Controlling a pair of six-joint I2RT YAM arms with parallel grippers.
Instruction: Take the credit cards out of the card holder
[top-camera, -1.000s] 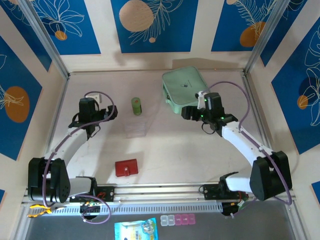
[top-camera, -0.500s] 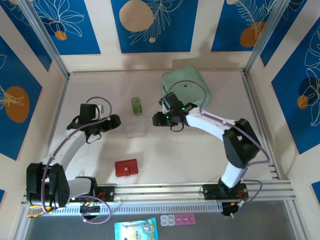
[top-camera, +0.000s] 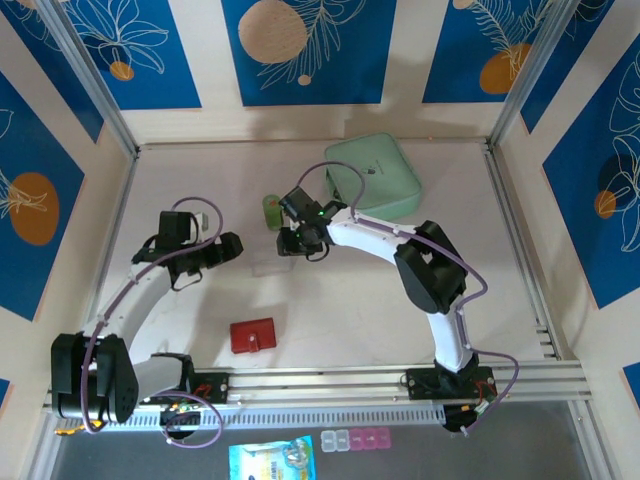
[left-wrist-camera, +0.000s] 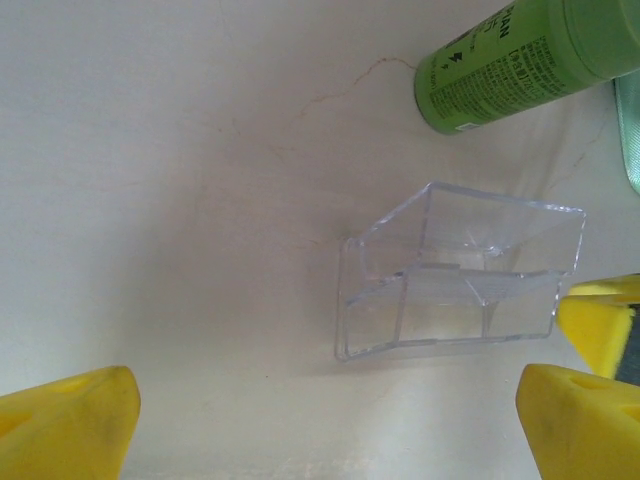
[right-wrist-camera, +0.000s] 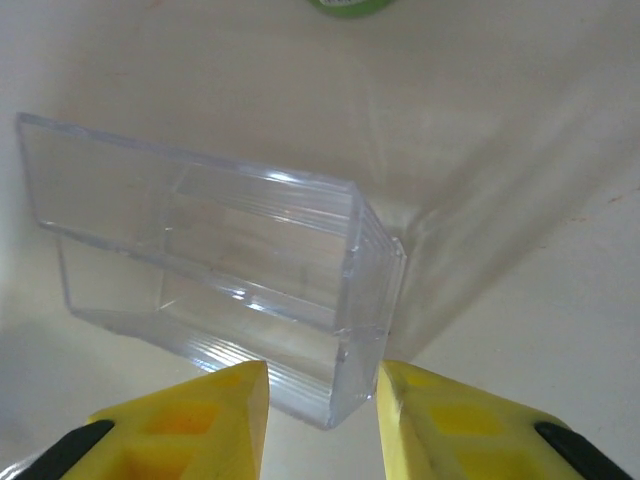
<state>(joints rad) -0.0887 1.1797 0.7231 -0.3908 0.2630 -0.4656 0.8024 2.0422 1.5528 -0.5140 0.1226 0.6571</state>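
Well: sm. red card holder (top-camera: 252, 335)

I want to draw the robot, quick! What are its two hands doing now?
Left gripper: open, holding nothing.
Right gripper: jaws astride one end of the clear box; grip cannot be told.

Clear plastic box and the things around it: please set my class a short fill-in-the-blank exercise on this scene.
Of the left claw and the right claw, the one straddling an end of the clear box is the ____ one. The bottle standing beyond the box is coloured ____. The card holder lies nearest the base of the ____ arm.
Missing words: right; green; left.
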